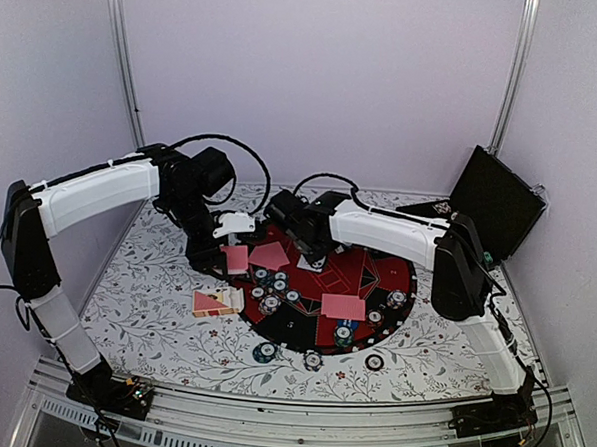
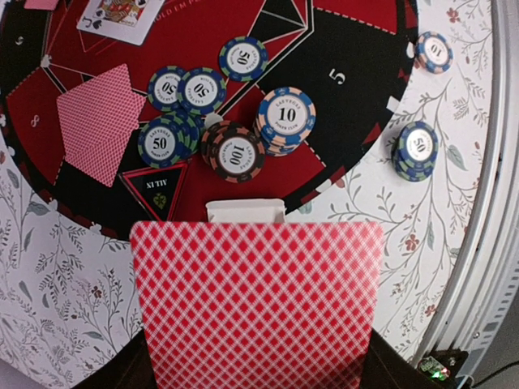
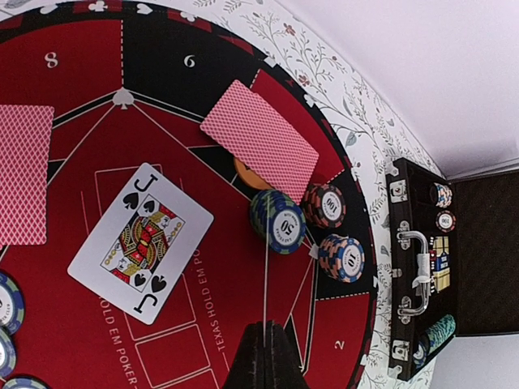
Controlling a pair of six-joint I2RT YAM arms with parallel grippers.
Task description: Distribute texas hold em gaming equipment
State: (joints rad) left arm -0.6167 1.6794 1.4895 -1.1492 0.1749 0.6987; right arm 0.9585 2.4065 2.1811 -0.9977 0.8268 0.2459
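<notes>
My left gripper (image 1: pixel 229 248) has a pink-red-backed playing card (image 2: pixel 255 300), held flat above the left edge of the round mat (image 1: pixel 390 288). My right gripper (image 3: pixel 266 336) is shut on another card, seen edge-on as a thin line (image 3: pixel 266 259), above the mat's middle (image 1: pixel 312 252). A face-up jack of spades (image 3: pixel 140 241) lies on the mat. Face-down cards (image 3: pixel 259 139) (image 2: pixel 101 121) lie around it, one over an orange disc (image 3: pixel 246 173). Chip stacks marked 50 (image 3: pixel 280 220), 100 (image 3: pixel 324 205) and 10 (image 3: pixel 342 258) stand near the right gripper. More chips (image 2: pixel 235 151) (image 2: pixel 286 120) lie below the left gripper.
The black hinged case (image 1: pixel 495 199) stands open at the back right, with chips inside (image 3: pixel 438 332). An open card box lies on the floral cloth left of the mat. Loose chips (image 1: pixel 264 352) (image 1: pixel 374 363) lie off the mat's front edge. The table's metal rail (image 2: pixel 486 243) runs along the near side.
</notes>
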